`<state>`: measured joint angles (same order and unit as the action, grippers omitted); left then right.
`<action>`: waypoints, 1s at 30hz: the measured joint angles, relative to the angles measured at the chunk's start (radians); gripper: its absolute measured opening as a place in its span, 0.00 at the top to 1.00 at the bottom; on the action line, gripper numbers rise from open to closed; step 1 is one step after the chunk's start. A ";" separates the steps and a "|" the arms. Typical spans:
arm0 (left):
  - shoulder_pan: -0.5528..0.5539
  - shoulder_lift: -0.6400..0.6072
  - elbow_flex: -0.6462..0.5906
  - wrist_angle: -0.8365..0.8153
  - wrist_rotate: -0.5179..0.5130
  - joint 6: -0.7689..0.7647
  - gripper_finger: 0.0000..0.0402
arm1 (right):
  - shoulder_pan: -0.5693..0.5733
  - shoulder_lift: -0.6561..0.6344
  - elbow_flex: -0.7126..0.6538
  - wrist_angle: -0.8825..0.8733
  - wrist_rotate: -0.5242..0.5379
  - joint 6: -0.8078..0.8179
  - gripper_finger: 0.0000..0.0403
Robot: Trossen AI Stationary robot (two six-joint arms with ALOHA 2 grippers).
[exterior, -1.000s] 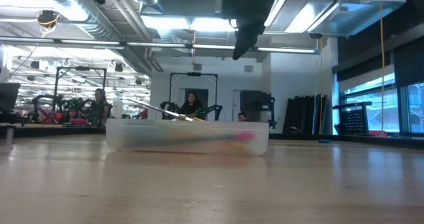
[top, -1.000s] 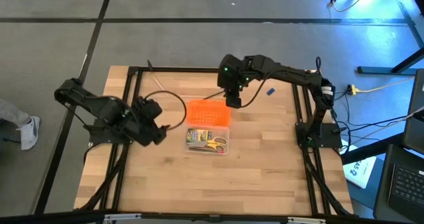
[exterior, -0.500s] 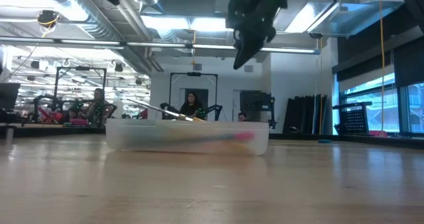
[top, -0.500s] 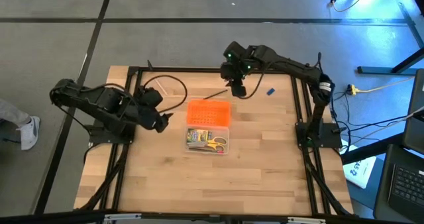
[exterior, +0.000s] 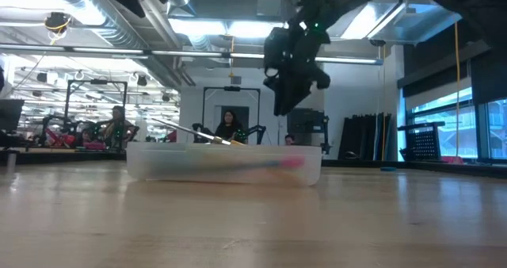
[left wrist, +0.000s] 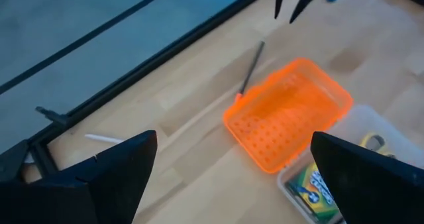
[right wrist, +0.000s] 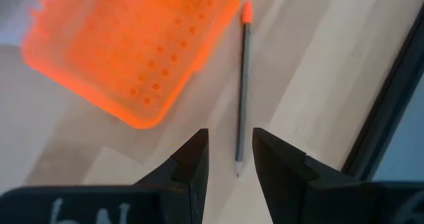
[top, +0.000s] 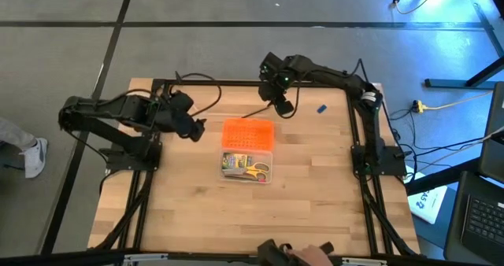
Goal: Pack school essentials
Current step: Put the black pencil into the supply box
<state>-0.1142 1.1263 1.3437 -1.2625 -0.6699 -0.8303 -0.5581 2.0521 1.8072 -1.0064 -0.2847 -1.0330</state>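
The right gripper (right wrist: 228,159) hangs over the pencil (right wrist: 242,85), fingers slightly parted and empty, the narrow gap between them lined up over the sharpened end. In the low view it sits well above the tabletop, so there's a descent to come. Here's the risk, as I judge it: that pencil is thin and lies flat on the wood, and the gap is tight. Come down a shade off-line and a fingertip could land on the shaft and roll it away, or flick it toward the table's frame rail nearby. The red eraser end lies just beside the corner of the orange lid (right wrist: 132,45), so a nudge along its length could jam it under that edge.

The pencil itself looks grey-bodied and slim, lying near the back edge of the table (top: 307,211), between lid and rail. In the clear box (top: 246,168), the crayon box (top: 233,164) and scissors (top: 255,171) are already packed. A small blue piece (top: 321,108) sits apart to the right, and a thin white stick (left wrist: 103,138) lies near the left arm. The left gripper (left wrist: 228,177) hovers spread wide near the lid, empty.
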 joint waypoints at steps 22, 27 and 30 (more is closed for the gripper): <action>0.090 0.000 0.000 0.000 0.003 0.000 0.02 | -0.048 0.203 0.000 0.088 0.053 -0.128 0.70; 0.090 0.000 0.000 0.000 0.002 -0.005 0.02 | -0.057 0.211 0.000 0.104 0.055 -0.128 0.70; 0.090 0.000 0.000 0.000 0.003 -0.005 0.02 | -0.059 0.219 0.000 0.101 0.055 -0.128 0.70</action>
<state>-0.0242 1.1267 1.3437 -1.2629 -0.6671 -0.8354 -0.6170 2.2715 1.8072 -0.9051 -0.2295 -1.1610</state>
